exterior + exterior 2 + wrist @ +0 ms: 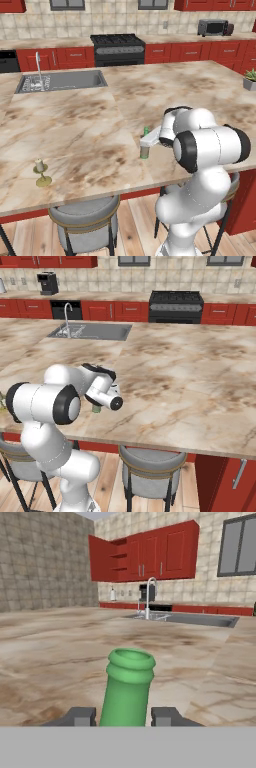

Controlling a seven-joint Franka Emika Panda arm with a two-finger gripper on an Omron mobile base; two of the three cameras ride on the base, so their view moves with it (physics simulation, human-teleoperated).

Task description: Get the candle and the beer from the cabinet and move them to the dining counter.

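Already your end effector [122,716] was clamped on the beer [127,684], which stood upright between its fingers on the surface [90,130]. Your candle [41,172] sat well apart, toward the left.

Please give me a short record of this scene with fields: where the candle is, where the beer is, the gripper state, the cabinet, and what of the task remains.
candle: stands upright on the dining counter, near its front edge, left of the arm
beer: upright on the same counter, near its front edge
gripper: shut on the beer, one finger on each side of the bottle
cabinet: one door open, shelves look bare
remaining: the gripper has not yet let go of the beer; both items already on the counter
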